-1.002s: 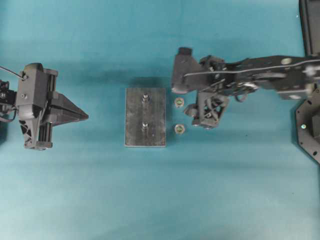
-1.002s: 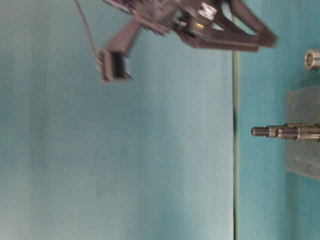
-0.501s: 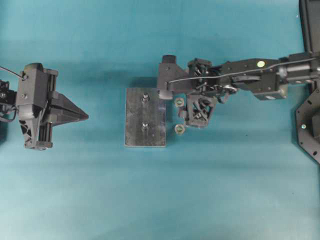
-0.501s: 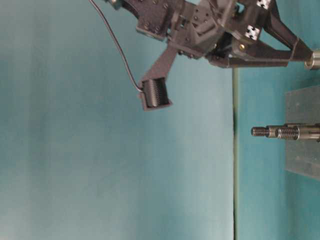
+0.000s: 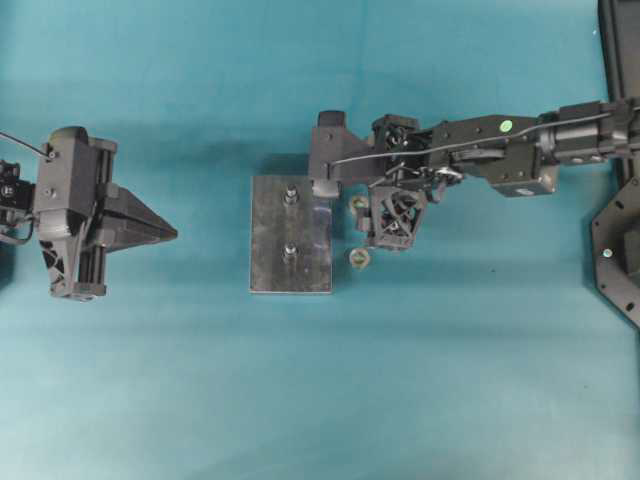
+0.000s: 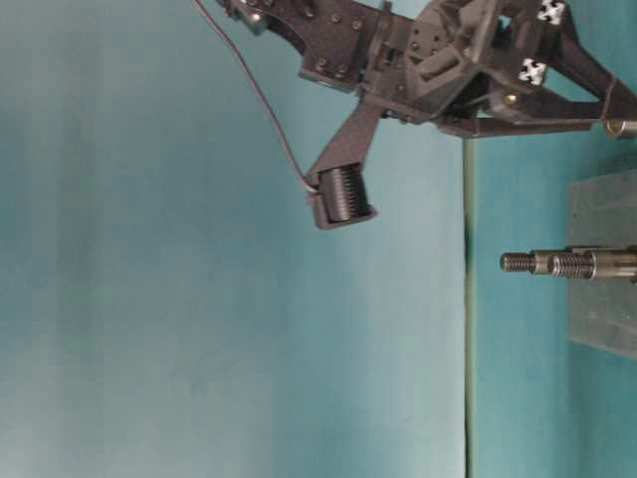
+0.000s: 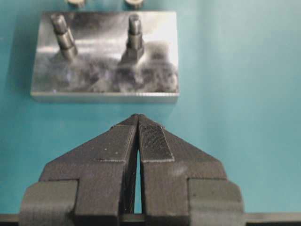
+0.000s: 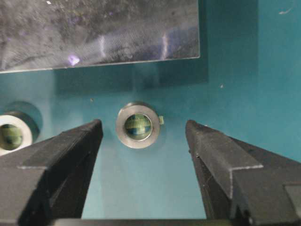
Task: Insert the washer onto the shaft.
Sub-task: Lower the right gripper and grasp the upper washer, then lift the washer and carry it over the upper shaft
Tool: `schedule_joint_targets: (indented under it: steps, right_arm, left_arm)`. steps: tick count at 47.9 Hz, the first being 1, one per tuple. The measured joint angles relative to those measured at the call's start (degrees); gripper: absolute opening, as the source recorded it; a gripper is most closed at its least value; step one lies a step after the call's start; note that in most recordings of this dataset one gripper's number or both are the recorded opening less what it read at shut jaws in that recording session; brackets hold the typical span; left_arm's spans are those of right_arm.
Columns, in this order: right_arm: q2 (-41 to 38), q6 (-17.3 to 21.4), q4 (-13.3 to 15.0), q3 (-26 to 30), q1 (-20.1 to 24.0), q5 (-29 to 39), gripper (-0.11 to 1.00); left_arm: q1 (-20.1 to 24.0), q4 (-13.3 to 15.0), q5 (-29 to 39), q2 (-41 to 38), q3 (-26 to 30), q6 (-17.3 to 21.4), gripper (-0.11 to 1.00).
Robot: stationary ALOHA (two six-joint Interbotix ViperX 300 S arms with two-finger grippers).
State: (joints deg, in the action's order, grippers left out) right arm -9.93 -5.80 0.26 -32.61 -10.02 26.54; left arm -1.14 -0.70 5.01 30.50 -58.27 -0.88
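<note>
Fingers (image 8: 143, 141) of the right arm, spread wide, have dropped to straddle the washer (image 8: 138, 125) beside the plate's (image 8: 94, 33) edge, grasp imminent; left fingers (image 7: 138, 136) stay pinched shut.

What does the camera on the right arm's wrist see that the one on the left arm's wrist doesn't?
Right wrist view alone: the right claw, open.

Left wrist view alone: the left claw, shut, and two upright threaded metal shafts standing on the block.

Both: the grey metal block, the two silver metal ring-shaped washers and the teal table surface.
</note>
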Motion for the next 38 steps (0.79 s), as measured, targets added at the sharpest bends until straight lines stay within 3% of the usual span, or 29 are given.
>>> schedule_joint_targets:
  steps: [21, 38]
  right_arm:
    - [-1.49, -0.09, 0.0, 1.14, 0.44, 0.18, 0.63]
    - [-1.67, 0.0, 0.0, 1.49, 0.97, 1.41, 0.35]
  left_arm:
    - [0.0, 0.0, -0.53, -0.79, 0.0, 0.0, 0.0]
    - [0.0, 0.0, -0.62, -0.79, 0.0, 0.0, 0.0]
